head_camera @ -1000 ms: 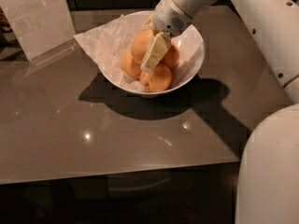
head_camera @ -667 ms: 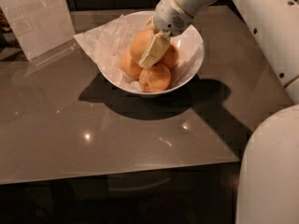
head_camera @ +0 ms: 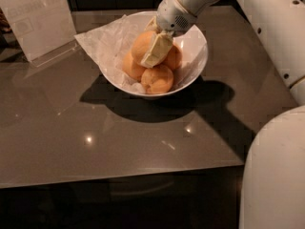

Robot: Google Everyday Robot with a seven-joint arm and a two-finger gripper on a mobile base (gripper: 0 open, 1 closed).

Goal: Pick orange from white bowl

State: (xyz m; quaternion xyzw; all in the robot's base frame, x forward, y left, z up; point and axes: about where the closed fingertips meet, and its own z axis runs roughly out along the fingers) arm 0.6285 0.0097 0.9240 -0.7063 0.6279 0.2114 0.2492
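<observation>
Since a second ago the hand (head_camera: pixel 151 46) has closed on the orange (head_camera: pixel 139 46), but neither has risen yet. The hand is clamped on the orange: one pale finger (head_camera: pixel 156 49) lies across its front, while the other is mostly hidden behind it. The orange is still inside the bowl (head_camera: pixel 202 56), above the three smaller fruits (head_camera: pixel 157 79) and apparently close to or touching them. The grip looks off-centre, so the smooth orange could roll out between the fingers as the lift begins and drop back onto the pile. That could knock a smaller fruit over the rim onto the surface (head_camera: pixel 95 128). The crinkled paper (head_camera: pixel 102 39) could also drag if a fingertip has caught it, tugging the bowl or tipping it.
</observation>
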